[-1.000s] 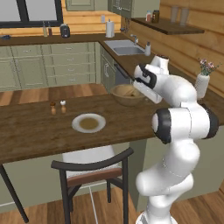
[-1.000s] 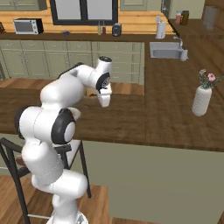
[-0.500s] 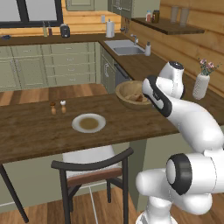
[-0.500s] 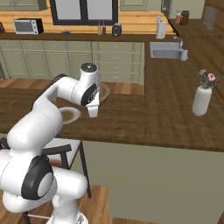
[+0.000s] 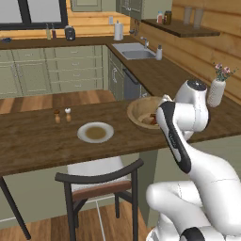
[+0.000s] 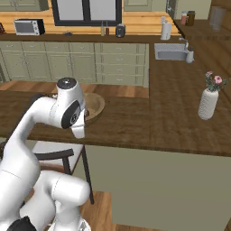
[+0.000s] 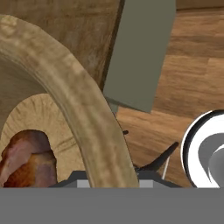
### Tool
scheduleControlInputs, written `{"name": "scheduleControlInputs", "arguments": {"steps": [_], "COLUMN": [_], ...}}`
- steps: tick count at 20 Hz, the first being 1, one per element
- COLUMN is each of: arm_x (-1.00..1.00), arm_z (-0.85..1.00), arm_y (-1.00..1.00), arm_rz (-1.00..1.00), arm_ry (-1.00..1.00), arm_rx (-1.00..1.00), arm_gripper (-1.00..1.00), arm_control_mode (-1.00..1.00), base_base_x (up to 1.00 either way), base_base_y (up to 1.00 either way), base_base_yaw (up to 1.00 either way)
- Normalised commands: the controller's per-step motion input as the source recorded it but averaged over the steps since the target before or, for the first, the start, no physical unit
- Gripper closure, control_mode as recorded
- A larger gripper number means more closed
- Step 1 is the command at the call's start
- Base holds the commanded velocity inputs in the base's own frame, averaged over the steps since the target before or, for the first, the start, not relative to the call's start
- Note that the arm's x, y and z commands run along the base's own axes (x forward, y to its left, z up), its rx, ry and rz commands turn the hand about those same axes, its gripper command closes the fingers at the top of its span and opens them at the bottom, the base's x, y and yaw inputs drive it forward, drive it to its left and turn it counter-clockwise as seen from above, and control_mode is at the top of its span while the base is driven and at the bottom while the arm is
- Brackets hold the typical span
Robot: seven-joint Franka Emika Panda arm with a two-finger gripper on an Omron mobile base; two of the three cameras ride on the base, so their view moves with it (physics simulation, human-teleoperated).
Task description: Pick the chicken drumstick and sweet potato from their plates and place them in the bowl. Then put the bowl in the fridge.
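The wooden bowl (image 5: 137,109) is held up above the dark counter's right part, and its far side also shows past my arm (image 6: 95,104). In the hand view its thick rim (image 7: 74,92) runs up from between the fingers of my gripper (image 7: 111,177), which stand close against it on both sides, shut on the bowl. The dark reddish-brown chicken drumstick (image 7: 26,162) lies inside the bowl (image 5: 149,119). The sweet potato is hidden. One white plate (image 5: 95,132) sits bare on the counter to the left of the bowl. The fridge is out of view.
Salt and pepper shakers (image 5: 62,115) stand behind the plate. A dark chair (image 5: 101,181) is tucked under the counter's near edge. A white vase with flowers (image 6: 208,101) stands on the counter to the right. A sink (image 5: 136,51) lies at the back.
My arm has folded: the elbow swung down toward the counter's near edge while the hand stayed at the bowl's rim. The bowl has been lifted off the counter.
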Motion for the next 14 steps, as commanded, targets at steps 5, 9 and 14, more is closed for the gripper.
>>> {"name": "scheduleControlInputs", "arguments": {"steps": [5, 9, 14], "arm_x": [-0.5, 0.0, 0.0], "arm_z": [0.0, 0.0, 0.0], "arm_y": [-0.13, -0.01, 0.0], "arm_rz": [-0.19, -0.12, 0.0], "arm_ry": [0.06, 0.05, 0.0], "arm_rx": [0.1, 0.01, 0.0], "arm_gripper": [1.0, 1.0, 1.0], "arm_control_mode": [-1.0, -1.0, -1.0], "base_base_x": [0.0, 0.0, 0.0], "base_base_y": [0.0, 0.0, 0.0], "base_base_yaw": [0.0, 0.0, 0.0]}}
